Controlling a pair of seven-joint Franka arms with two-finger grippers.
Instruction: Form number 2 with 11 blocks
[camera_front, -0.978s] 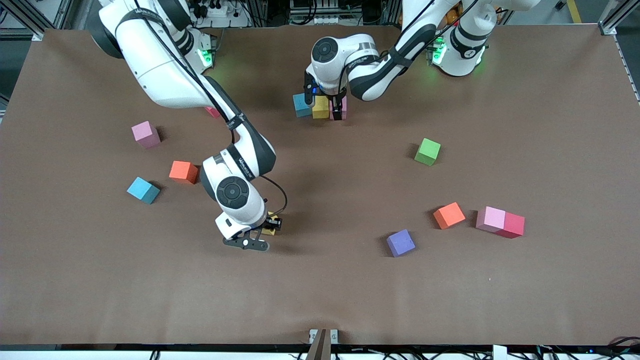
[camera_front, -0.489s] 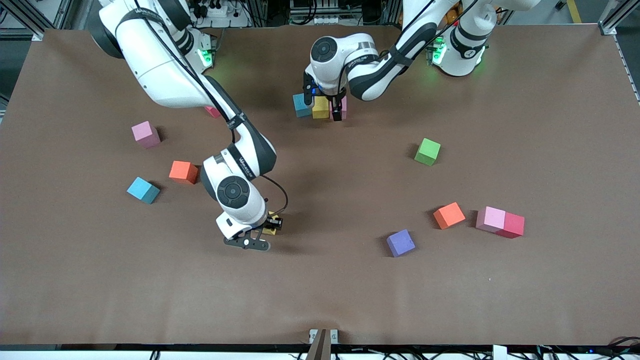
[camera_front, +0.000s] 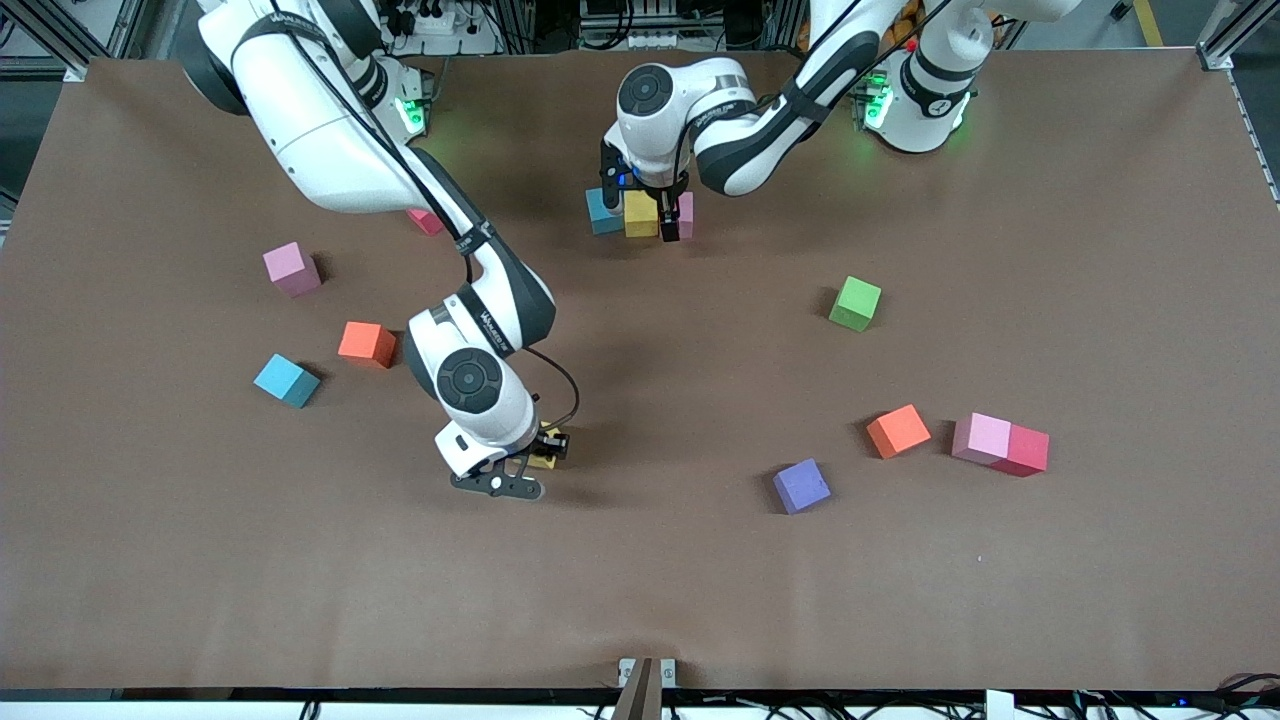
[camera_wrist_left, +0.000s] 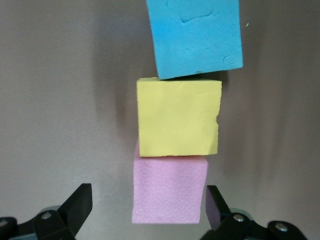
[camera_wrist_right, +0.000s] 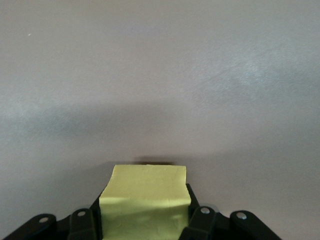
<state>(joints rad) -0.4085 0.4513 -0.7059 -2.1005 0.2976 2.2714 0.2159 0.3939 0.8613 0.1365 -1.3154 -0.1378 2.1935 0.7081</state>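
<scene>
Front view hides what the wrist views show: the left gripper (camera_wrist_left: 145, 210), jaws spread, straddles the pink block (camera_wrist_left: 169, 190) ending the cyan-yellow-pink row near the bases. Right wrist view shows the right gripper (camera_wrist_right: 145, 215) clenched on a yellow block (camera_wrist_right: 145, 200), hardly moved since a second ago.

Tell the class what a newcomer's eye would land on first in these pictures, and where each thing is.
First, the row of three touching blocks near the arms' bases: cyan block, yellow block and pink block, with the left tool open around the pink one. Next, the right tool, shut on a second yellow block over the middle of the table. Other coloured blocks lie scattered around.
</scene>
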